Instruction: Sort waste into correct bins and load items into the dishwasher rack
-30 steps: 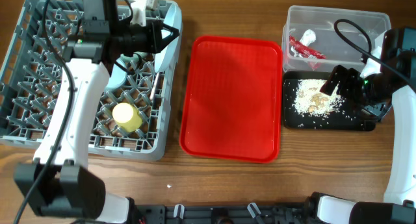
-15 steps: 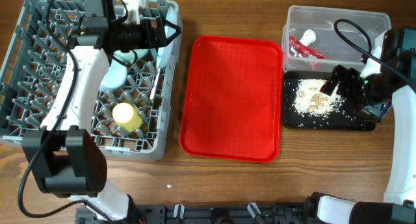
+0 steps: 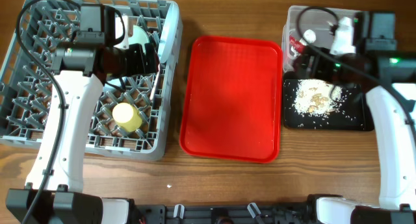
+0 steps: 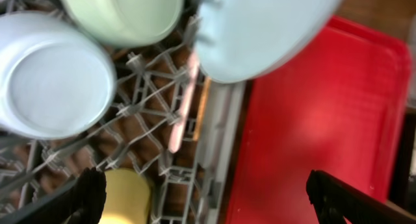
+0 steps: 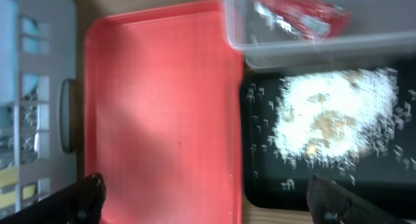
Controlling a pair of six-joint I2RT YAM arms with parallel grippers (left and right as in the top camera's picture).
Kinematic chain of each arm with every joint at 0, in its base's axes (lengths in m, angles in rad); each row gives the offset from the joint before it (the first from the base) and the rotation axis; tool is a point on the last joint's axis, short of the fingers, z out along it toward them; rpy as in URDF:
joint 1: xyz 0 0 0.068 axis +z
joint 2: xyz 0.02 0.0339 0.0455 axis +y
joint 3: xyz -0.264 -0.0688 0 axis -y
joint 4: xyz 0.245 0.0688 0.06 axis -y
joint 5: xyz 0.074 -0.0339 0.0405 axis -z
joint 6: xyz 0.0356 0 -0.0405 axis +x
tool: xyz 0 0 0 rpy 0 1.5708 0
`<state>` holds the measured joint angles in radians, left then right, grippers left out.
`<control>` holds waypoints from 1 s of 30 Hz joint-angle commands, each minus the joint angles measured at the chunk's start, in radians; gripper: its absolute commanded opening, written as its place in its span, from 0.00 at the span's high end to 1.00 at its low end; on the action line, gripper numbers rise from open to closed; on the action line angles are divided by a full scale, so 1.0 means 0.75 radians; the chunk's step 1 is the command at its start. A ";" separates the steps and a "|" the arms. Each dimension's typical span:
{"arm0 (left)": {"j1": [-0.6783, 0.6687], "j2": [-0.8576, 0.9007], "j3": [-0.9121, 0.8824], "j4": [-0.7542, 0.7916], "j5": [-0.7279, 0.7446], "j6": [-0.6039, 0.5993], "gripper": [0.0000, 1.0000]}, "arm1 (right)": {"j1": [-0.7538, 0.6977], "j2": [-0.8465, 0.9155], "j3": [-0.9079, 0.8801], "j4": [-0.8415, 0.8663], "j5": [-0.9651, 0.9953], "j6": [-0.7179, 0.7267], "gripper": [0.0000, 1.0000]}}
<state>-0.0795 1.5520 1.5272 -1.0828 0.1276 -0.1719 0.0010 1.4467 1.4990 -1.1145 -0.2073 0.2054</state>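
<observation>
The grey dishwasher rack (image 3: 39, 87) holds the pale-blue plate (image 3: 168, 30) on edge at its right side, a yellow cup (image 3: 127, 117) and a fork (image 3: 155, 87). My left gripper (image 3: 147, 58) hangs open over the rack, holding nothing. In its wrist view the plate (image 4: 266, 29), a mint bowl (image 4: 123, 13), an upturned pale bowl (image 4: 55, 74) and the cup (image 4: 127, 198) lie below the left gripper (image 4: 211, 198). My right gripper (image 3: 316, 55) is open and empty at the seam between the clear tub (image 3: 370, 23), with the red wrapper (image 3: 304, 47), and the black tray (image 3: 354, 120) of rice scraps (image 3: 315, 97).
The red serving tray (image 3: 232, 97) lies bare between the rack and the bins. Seen by the right wrist camera, that tray (image 5: 162, 107) fills the left and the black tray (image 5: 260, 159) the right. Bare wooden table runs along the front edge.
My left gripper has opened, let go of the plate and drawn back over the rack. My right arm has swung up from the black tray's right side to the clear tub.
</observation>
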 commanded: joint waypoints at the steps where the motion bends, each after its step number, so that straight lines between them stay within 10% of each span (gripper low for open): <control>1: -0.001 0.006 -0.007 -0.073 -0.112 -0.072 0.00 | 0.072 0.012 0.019 0.089 0.099 -0.032 0.00; 9: -0.002 -0.106 -0.107 -0.145 -0.096 -0.060 0.00 | 0.072 -0.184 -0.148 0.043 0.119 -0.055 0.00; 19: -0.003 -1.034 -0.839 0.250 -0.017 0.009 0.00 | 0.072 -0.912 -0.579 0.099 0.232 -0.029 0.00; 30: -0.003 -1.230 -0.859 0.170 -0.017 0.009 0.00 | 0.072 -0.909 -0.579 0.029 0.232 -0.029 0.00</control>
<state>-0.0795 0.6315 0.8906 -0.9531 0.1024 -0.1848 0.0536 0.7521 1.0718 -1.0927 -0.0505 0.1814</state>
